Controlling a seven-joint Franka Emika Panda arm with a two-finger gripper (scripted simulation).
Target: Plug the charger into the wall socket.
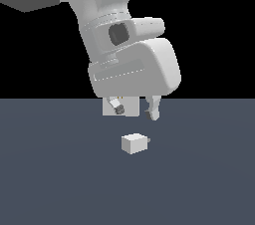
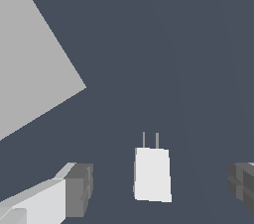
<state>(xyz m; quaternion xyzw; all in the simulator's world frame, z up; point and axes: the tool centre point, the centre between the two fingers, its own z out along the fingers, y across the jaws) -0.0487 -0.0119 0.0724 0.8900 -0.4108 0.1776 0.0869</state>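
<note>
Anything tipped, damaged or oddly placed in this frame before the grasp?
Nothing stands out. The charger lies flat on the floor, intact, both prongs showing, between the open claw fingers and untouched. The wall socket stands apart, only partly in the wrist view; its holes are not visible.

bare simulated scene: flat grey floor (image 1: 50, 179), black backdrop (image 1: 30, 55).

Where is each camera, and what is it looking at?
Exterior view: off the arm, low, facing the white robot arm; its gripper hangs open above the small off-white boxy charger on the dark grey floor; a pale plate, likely the socket, hides behind the fingers.
Wrist view: on the wrist, looking down at the charger between both grey fingertips, with the flat off-white square wall socket beyond.
Both show the charger, fingers and floor.
</note>
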